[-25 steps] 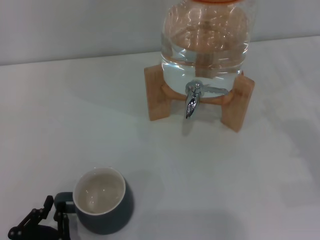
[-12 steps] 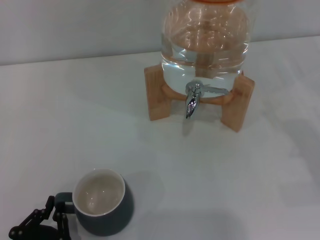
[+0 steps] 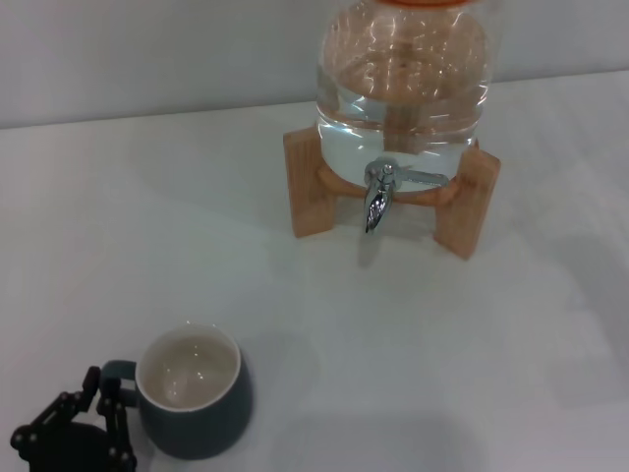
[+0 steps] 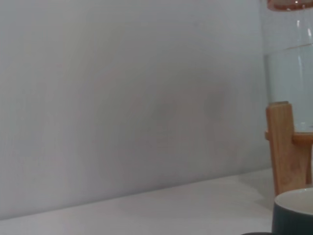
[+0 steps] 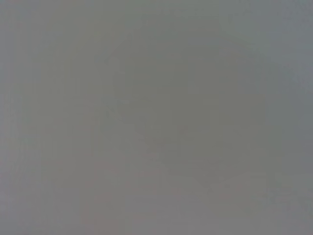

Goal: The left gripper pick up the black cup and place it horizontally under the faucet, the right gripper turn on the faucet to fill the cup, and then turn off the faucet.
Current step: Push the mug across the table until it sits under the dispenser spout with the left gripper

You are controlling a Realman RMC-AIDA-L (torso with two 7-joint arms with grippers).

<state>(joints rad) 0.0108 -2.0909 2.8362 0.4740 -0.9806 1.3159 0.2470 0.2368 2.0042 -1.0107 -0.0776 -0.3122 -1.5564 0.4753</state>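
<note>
The black cup [image 3: 194, 413] stands upright near the table's front left, its cream inside showing and its handle pointing left. My left gripper [image 3: 106, 393] is at the front left corner, shut on the cup's handle. The cup's rim also shows in the left wrist view [image 4: 294, 211]. The faucet [image 3: 377, 193] hangs from the clear jar [image 3: 403, 88] at the back, well apart from the cup, with its lever pointing right. My right gripper is out of view; the right wrist view shows only plain grey.
The jar holds water and rests on a wooden stand [image 3: 311, 187], which also shows in the left wrist view [image 4: 282, 147]. The white table [image 3: 442, 334] runs between cup and stand. A grey wall lies behind.
The cup and my left gripper have shifted together slightly to the left. The faucet and jar have not moved.
</note>
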